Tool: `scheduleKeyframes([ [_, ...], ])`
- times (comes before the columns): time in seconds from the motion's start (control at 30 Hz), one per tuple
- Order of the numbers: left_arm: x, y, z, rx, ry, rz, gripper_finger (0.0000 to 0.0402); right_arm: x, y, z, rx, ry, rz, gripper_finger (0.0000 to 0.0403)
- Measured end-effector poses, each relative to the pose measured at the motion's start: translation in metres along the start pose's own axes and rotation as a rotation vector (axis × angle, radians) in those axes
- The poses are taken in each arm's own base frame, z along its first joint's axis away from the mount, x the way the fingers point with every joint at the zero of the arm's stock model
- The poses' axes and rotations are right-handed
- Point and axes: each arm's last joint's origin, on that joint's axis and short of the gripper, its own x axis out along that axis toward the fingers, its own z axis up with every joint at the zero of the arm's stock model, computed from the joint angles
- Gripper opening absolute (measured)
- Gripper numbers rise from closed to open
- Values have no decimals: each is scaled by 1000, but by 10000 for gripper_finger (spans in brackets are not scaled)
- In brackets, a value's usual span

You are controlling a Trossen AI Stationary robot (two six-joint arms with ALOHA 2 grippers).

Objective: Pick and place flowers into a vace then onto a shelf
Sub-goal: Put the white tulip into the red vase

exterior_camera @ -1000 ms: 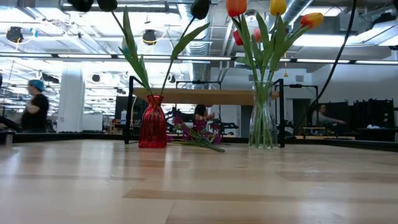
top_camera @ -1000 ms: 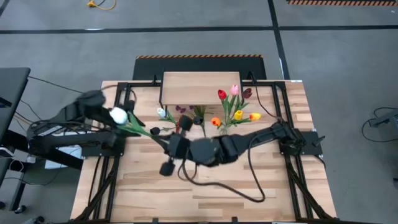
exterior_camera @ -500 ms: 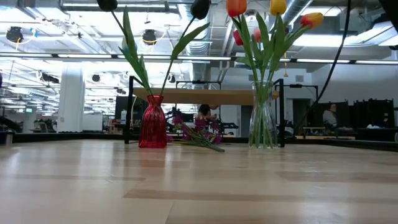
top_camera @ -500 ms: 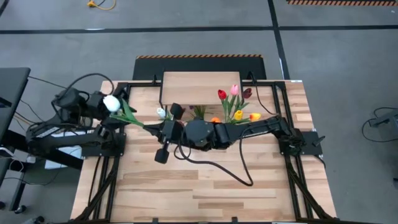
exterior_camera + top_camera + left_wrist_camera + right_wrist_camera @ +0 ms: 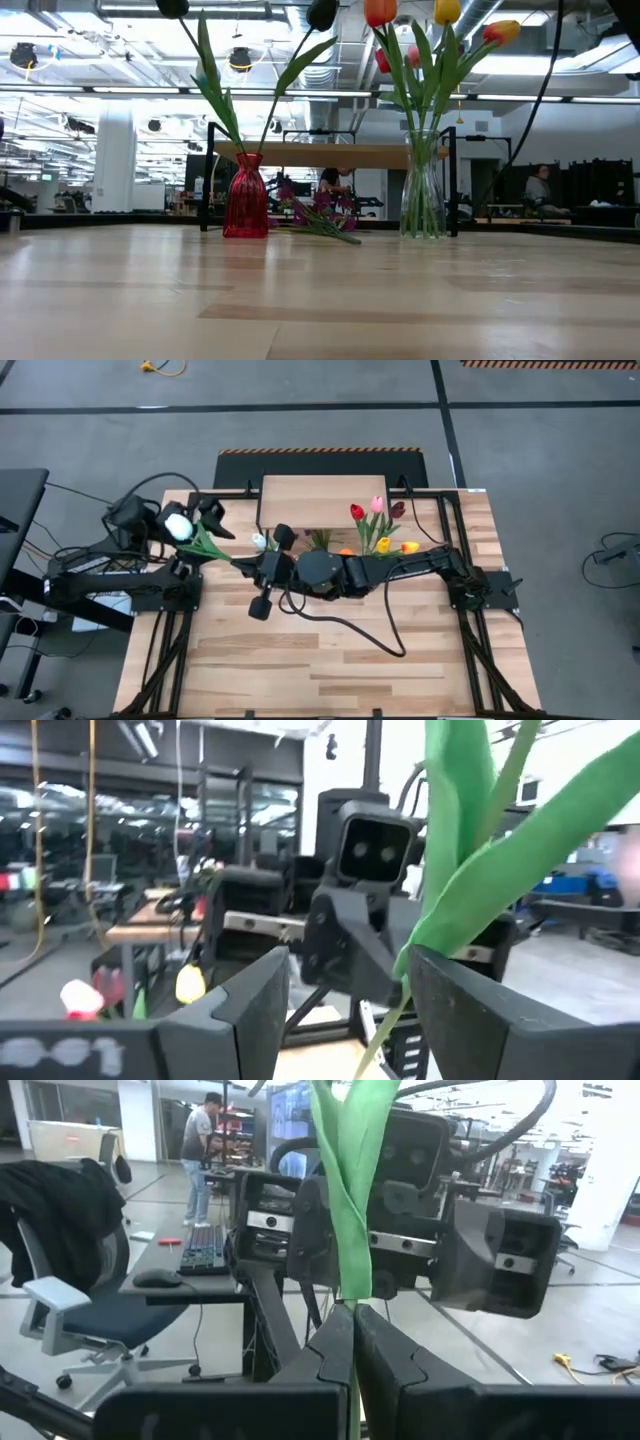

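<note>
Green stem, pinched between the shut fingers of the right gripper, runs from there toward the left gripper. The flower is a white tulip; its head sits beside the left wrist, and its leaves pass through the gap between the left fingers, which stand partly apart around the stem without pressing it. Both grippers hang above the table.

This looks like a handover. To do it well, the right gripper should keep its pinch and steer the stem end, not the head, toward a vase mouth, while the left arm draws back without snagging the leaves (they fill much of its wrist view).

Just beyond the right gripper stands the red vase with black tulips; further along, a clear glass vase holds the colourful bunch. A purple sprig lies on the table between them. The wooden shelf is behind.

Hidden: from above, the right arm covers the red vase, and the low view shows neither gripper, though both are high over the table.
</note>
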Motion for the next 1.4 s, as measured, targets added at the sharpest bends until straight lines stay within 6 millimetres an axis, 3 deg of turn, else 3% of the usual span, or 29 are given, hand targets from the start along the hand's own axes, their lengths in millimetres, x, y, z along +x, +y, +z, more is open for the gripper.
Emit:
scheduleKeyframes([
  [0.23,0,-2,5,26,-43,-57,195,1,-2,-1,-5,3,4,0],
  [0.63,2,-2,-4,-27,54,-148,195,2,-5,3,-35,-31,-1,0],
  [1.17,4,-1,1,14,-3,-142,195,2,-5,3,-20,-36,9,0],
  [1.4,4,1,4,27,-44,-61,193,2,-5,3,-19,-36,8,0],
])
